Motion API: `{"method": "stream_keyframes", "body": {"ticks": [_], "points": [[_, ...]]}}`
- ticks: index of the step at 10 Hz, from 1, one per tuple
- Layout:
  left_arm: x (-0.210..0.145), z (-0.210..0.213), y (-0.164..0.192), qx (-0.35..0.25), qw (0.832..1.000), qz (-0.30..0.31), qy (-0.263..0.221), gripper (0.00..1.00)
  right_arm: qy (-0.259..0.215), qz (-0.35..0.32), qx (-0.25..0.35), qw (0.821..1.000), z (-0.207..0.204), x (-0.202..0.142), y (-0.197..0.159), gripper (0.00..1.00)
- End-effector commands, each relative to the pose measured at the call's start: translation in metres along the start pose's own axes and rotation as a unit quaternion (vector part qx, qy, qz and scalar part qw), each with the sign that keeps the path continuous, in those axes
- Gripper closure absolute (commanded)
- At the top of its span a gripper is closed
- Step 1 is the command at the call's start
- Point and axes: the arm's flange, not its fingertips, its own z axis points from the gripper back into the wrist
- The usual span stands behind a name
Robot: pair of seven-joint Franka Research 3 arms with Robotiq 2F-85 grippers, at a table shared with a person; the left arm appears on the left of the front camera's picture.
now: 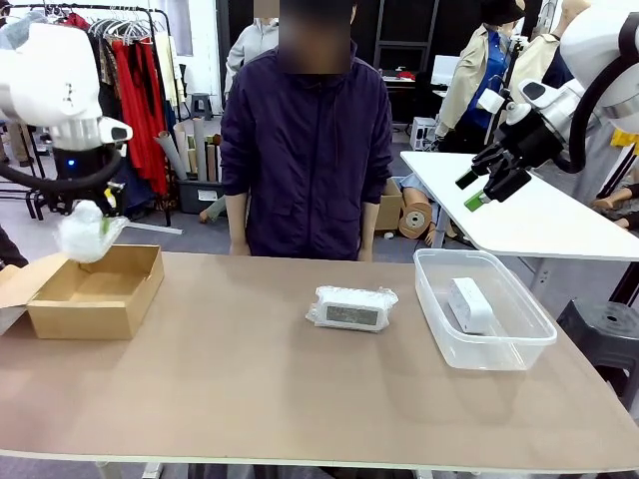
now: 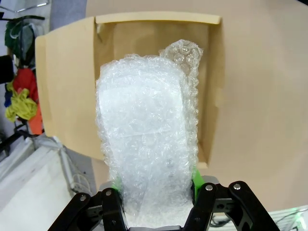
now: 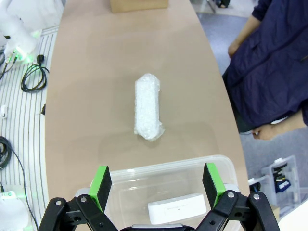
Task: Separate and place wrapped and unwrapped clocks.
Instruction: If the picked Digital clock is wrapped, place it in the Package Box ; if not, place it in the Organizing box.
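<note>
My left gripper [image 1: 98,232] is shut on a bubble-wrapped clock [image 1: 88,233], holding it in the air just above the open cardboard box [image 1: 95,291] at the table's left. In the left wrist view the wrapped clock [image 2: 147,139] stands between the green pads [image 2: 196,180], with the box's floor [image 2: 125,43] below it. A second wrapped clock [image 1: 350,308] lies at the table's middle, also seen as a white bundle [image 3: 147,106]. The bare white clock [image 1: 469,304] lies in the clear plastic bin [image 1: 519,344]. My right gripper [image 1: 483,185] hangs open, high above the bin [image 3: 144,175].
A person in a dark jacket [image 1: 307,140] stands at the far edge of the table, hands down. A white table [image 1: 529,215] stands behind at the right. The box's flap [image 1: 12,284] hangs open off the left edge.
</note>
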Motion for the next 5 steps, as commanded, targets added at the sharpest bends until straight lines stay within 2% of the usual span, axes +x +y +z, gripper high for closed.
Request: {"method": "stream_keyframes", "body": {"ticks": [1,3,5], "points": [[-0.002,-0.019,0.017,0.032,0.999,-0.015,-0.01,1.0,-0.001,0.002,0.001,1.0,0.002,0.002,-0.001,0.0],[-0.008,-0.038,0.025,0.06,0.998,-0.023,-0.011,1.0,-0.001,0.002,0.001,1.0,0.002,0.002,-0.001,0.0],[-0.007,-0.056,0.029,0.054,0.998,-0.01,-0.015,1.0,-0.001,0.002,0.001,1.0,0.002,0.002,-0.001,0.0]]}}
